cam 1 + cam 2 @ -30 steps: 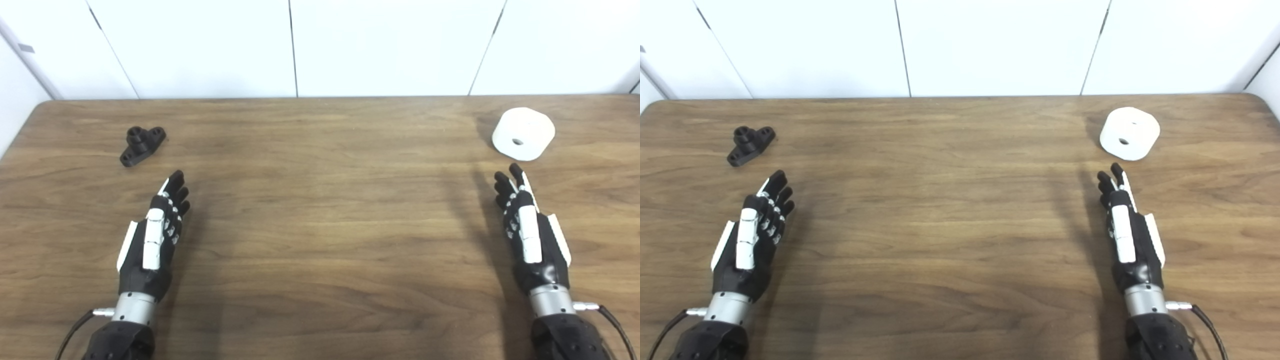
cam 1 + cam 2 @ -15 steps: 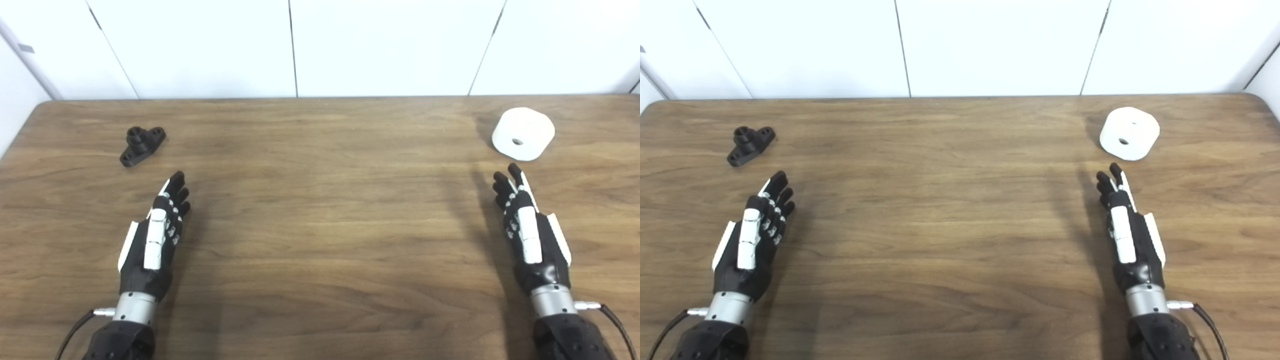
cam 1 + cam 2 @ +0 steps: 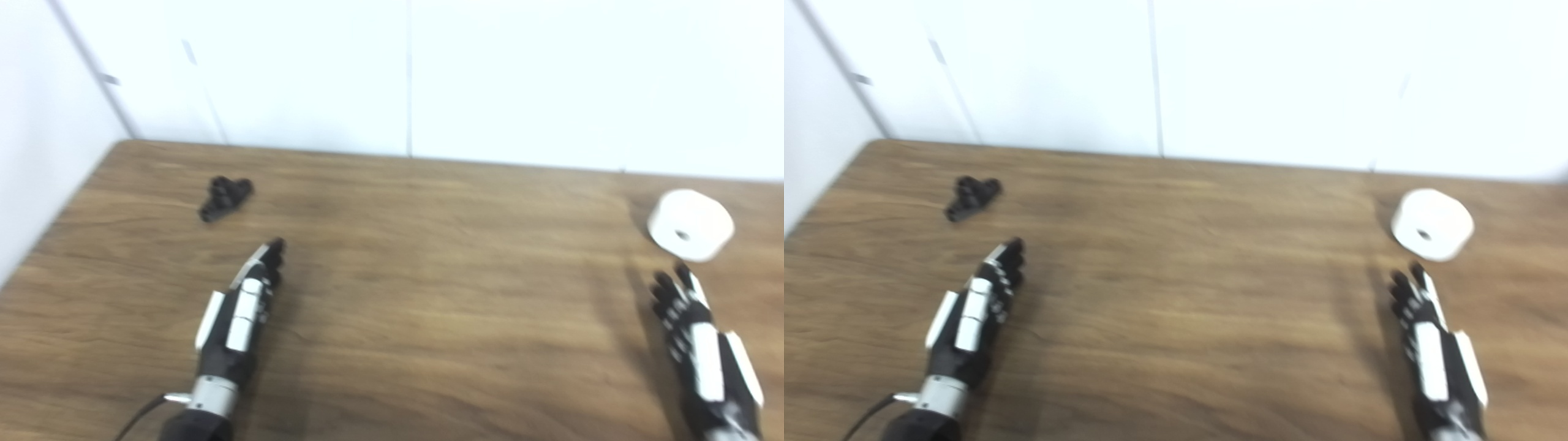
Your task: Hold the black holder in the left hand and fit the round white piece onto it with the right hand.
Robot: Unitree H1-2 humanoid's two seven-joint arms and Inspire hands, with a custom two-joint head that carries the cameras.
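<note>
The wooden table (image 3: 429, 318) has a rounded far-left corner, and its left edge runs close along a white side wall (image 3: 43, 135). Its far edge meets a white panelled wall (image 3: 1274, 79) marked by dark vertical seams. Both pictures are somewhat blurred.

The black holder (image 3: 225, 196) lies on the far-left part of the table, near that corner but set in from both edges. Bare wood shows all around it. The left hand (image 3: 240, 315) lies low over the table, nearer than the holder and a little to its right, well apart from it. Its fingers are stretched forward, close together, and hold nothing. The hand does not touch the surface.

The round white piece (image 3: 1432, 223) sits at the far right, near the table's far edge, with its centre hole facing the camera and tilted upward. The right hand (image 3: 1439, 355) is nearer than the piece. Its fingers are extended and slightly spread, and they grasp nothing. The fingertips (image 3: 1402, 285) are near the piece but clear of it, with a strip of wood between them. The wrist runs off the bottom edge of the picture.

The whole middle of the table between the two hands is open wood grain, offering wide clearance. Soft shadows lie beside each hand.
</note>
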